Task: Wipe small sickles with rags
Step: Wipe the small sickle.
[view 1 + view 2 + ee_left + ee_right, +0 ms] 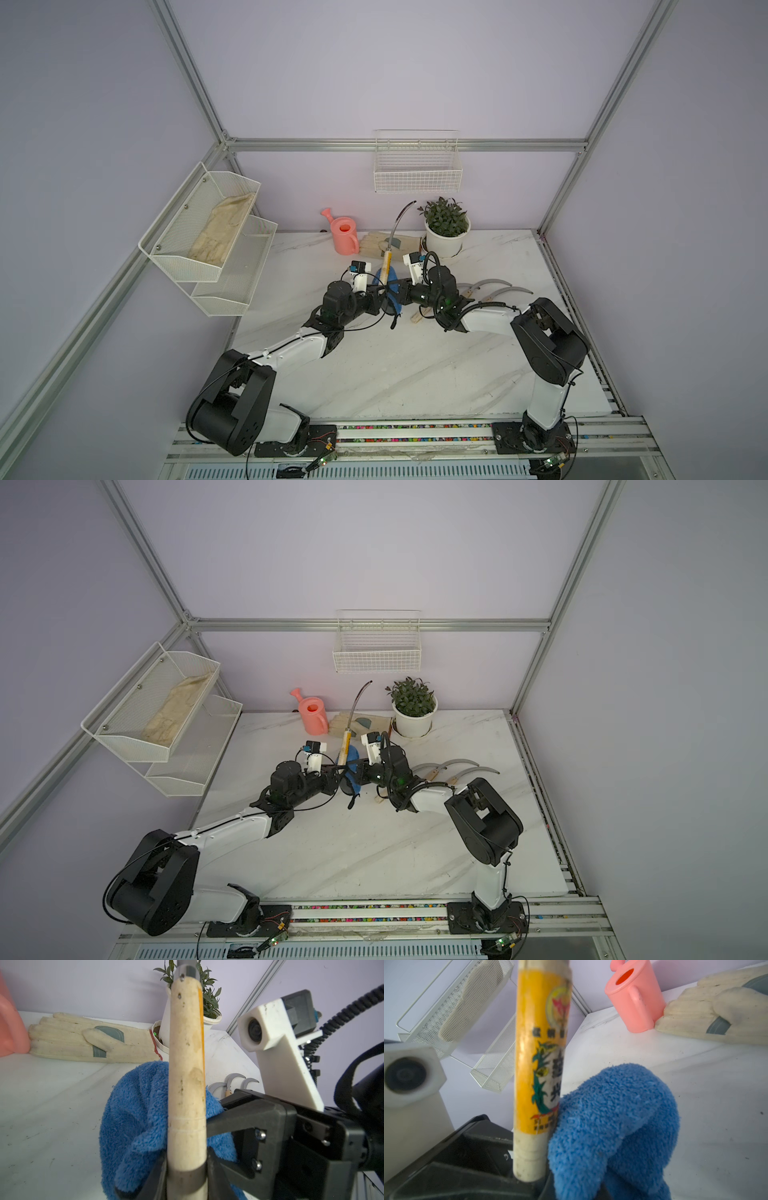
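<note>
**Setting:** robotics lab test cell, dressed as a garden-shed corner.
**Evidence:** aluminium frame (pixel 299 144), lilac wall panels (pixel 374 62), marble-pattern tabletop (pixel 395 365), robot arms (pixel 291 353) mounted on a base rail (pixel 415 432).
**Props:** pink watering can (pixel 345 235), potted plant (pixel 446 226), work glove (pixel 93 1039), wire basket (pixel 417 174), small sickles (pixel 492 282).

- The sickle (pixel 537 1064) has a yellow label (pixel 527 1047) wrapped round its pale wooden handle
- It bears dark Chinese characters, too blurred to read with certainty
- Toward the blade end is a round red-and-yellow emblem, with a green plant drawing below it
- Tiny print along the label's butt-end edge is illegible
</note>
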Robot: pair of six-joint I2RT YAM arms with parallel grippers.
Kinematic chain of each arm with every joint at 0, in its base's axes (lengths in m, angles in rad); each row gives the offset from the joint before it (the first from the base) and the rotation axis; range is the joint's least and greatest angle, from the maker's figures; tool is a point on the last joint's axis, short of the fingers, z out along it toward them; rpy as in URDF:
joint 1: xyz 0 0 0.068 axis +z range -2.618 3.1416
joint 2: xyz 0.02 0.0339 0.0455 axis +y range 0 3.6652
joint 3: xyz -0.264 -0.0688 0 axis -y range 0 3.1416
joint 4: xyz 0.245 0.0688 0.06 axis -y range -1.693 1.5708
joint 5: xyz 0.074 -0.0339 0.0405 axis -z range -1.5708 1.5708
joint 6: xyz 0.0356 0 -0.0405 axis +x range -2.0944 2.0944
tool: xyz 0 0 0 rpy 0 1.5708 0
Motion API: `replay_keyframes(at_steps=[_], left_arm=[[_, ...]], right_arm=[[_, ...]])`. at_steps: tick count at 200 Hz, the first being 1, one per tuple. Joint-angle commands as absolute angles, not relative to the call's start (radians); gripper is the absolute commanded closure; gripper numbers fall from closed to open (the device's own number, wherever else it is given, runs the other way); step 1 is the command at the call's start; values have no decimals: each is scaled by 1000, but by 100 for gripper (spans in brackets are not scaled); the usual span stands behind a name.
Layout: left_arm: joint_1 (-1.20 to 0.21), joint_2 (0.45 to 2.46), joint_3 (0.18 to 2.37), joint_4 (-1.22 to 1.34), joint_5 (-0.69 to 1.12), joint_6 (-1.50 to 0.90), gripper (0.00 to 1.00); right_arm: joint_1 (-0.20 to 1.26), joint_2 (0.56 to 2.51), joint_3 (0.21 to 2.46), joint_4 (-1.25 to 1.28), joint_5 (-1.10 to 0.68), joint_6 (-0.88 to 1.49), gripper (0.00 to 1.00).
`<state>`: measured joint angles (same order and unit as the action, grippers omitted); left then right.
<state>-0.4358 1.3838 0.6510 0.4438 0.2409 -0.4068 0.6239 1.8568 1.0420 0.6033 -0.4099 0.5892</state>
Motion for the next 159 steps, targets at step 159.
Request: replay_keyframes(at_steps=[159], left_arm=[[-466,1379,716,342,170,-341,100]], right_arm=[[548,1795,1259,502,-349,494,100]])
